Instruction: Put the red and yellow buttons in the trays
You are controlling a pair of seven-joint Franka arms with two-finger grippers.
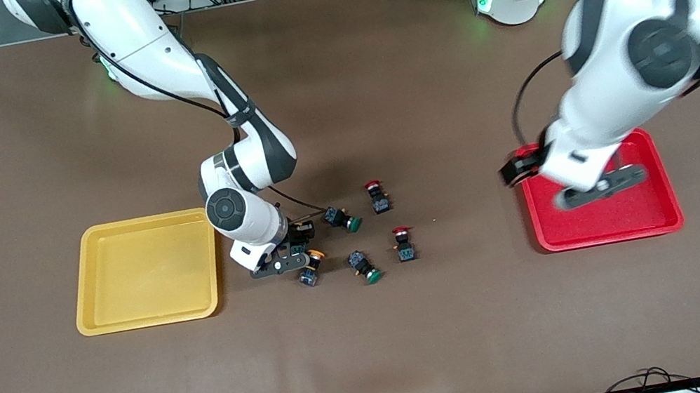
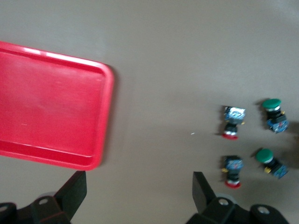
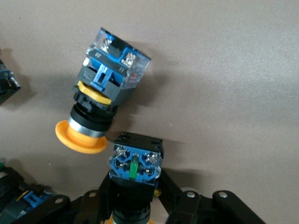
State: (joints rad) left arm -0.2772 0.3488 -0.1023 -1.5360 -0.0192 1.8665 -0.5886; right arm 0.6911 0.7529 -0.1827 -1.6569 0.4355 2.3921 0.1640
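A: Beside the yellow tray [image 1: 146, 271], on the side toward the cluster of switches, what is the right pincer [image 1: 284, 259] doing?

B: It is down at the table [image 1: 373, 335] with its fingers [image 3: 105, 193] closed narrow on a yellow button [image 3: 134, 173], bluish base up. A second yellow button [image 1: 310, 268] lies on its side just beside it, orange cap [image 3: 79, 137] near the held one.

A: And the red ones?

B: Two red buttons lie on the table between the trays: one [image 1: 378, 196] farther from the front camera, the other [image 1: 403, 243] nearer. Two green-capped switches [image 1: 343, 218] [image 1: 365, 266] lie between them and the right pincer.

A: Where is the left pincer [image 1: 598, 189]?

B: Over the red tray [image 1: 611, 229], which lies toward the left arm's end of the table. Its fingers [image 2: 202, 189] are spread wide with nothing between them. Neither tray shows a button in it
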